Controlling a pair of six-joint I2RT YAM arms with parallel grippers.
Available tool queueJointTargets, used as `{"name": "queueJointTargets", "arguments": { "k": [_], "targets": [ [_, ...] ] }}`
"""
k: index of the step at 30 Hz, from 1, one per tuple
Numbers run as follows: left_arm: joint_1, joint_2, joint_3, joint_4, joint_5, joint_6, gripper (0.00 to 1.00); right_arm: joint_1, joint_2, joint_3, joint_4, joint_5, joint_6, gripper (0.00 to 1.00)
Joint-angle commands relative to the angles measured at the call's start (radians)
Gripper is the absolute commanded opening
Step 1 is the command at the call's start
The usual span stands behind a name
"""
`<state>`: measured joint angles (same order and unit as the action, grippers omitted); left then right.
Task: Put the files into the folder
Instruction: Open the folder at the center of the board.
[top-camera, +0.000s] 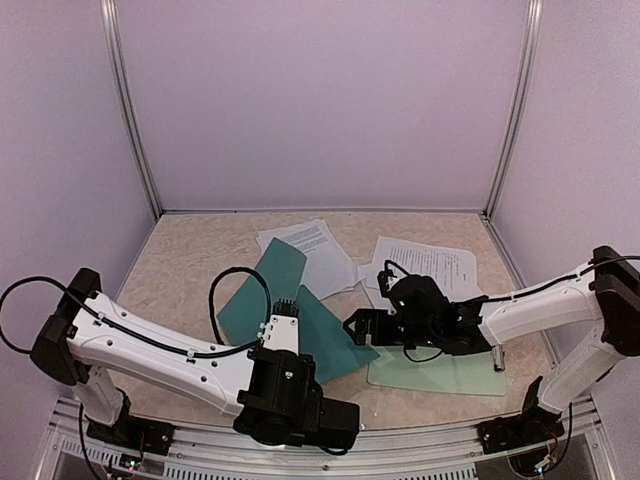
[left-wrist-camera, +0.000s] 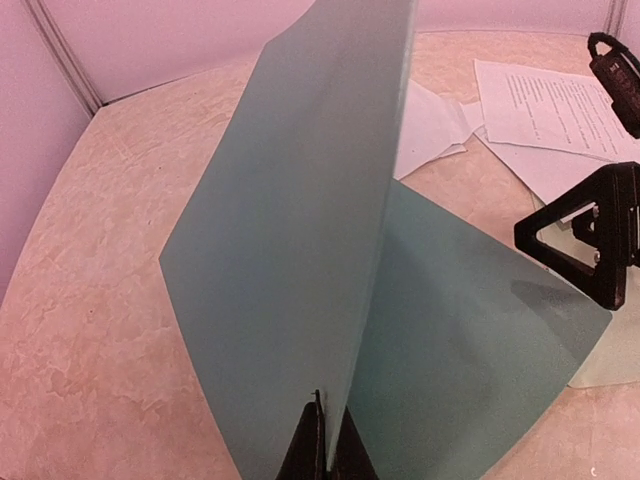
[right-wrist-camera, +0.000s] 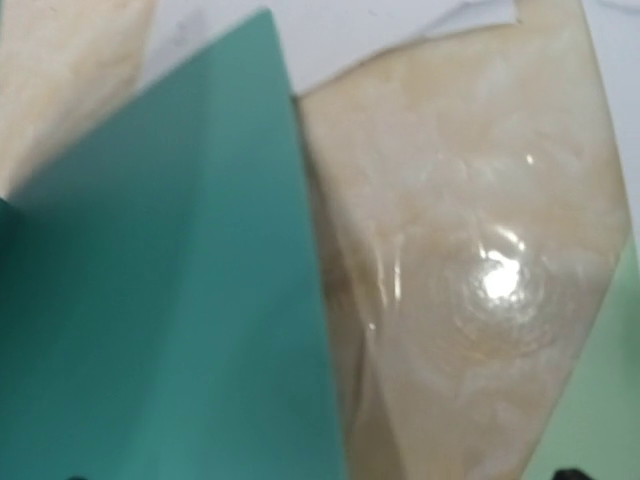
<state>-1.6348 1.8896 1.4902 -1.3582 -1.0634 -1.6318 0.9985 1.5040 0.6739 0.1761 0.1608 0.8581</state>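
At the folder (top-camera: 255, 290) on the surface (top-camera: 180, 265): pinching its lifted cover tight in the left end effector (left-wrist-camera: 325, 445); hovering just right with the right end effector (top-camera: 358, 328) wide, empty. Open, yet to receive the files (top-camera: 430, 262) beyond.

Your left fingers (left-wrist-camera: 302, 448) pinch the folder (left-wrist-camera: 300, 230) by its raised flap; the other flap lies on the counter (left-wrist-camera: 90, 300), files (left-wrist-camera: 560, 110) beyond.

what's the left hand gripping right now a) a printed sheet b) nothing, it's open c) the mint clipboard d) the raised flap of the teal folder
d, since the left wrist view shows the left hand shut on the near edge of the folder, one flap of it standing up.
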Motion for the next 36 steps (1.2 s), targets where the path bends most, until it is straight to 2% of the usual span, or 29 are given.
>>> {"name": "queueJointTargets", "arguments": {
  "k": [1,7,12,19,24,30,36],
  "targets": [
    [0.008,-0.058,-0.07,-0.44,-0.047,-0.041,0.0,0.003,0.052,-0.009,0.019,-0.013,0.012,0.98],
    [0.009,-0.07,-0.118,-0.441,-0.139,-0.052,0.0,0.002,0.084,0.0,0.047,-0.026,-0.002,0.98],
    [0.014,-0.057,-0.173,-0.442,-0.23,-0.152,0.0,0.001,0.075,0.011,0.03,0.004,-0.03,0.98],
    [0.03,-0.062,-0.301,-0.442,-0.287,-0.462,0.0,0.001,0.06,0.045,-0.006,0.043,-0.077,0.98],
    [0.051,-0.091,-0.38,-0.442,-0.208,-0.7,0.0,0.002,0.067,0.074,-0.01,0.039,-0.104,0.98],
    [0.019,-0.194,-0.541,-0.442,-0.098,-1.069,0.0,0.002,0.097,0.089,0.025,0.001,-0.113,0.98],
    [-0.012,-0.218,-0.602,-0.442,-0.057,-1.222,0.0,0.009,0.14,0.119,0.035,-0.023,-0.123,0.98]
  ]
}}
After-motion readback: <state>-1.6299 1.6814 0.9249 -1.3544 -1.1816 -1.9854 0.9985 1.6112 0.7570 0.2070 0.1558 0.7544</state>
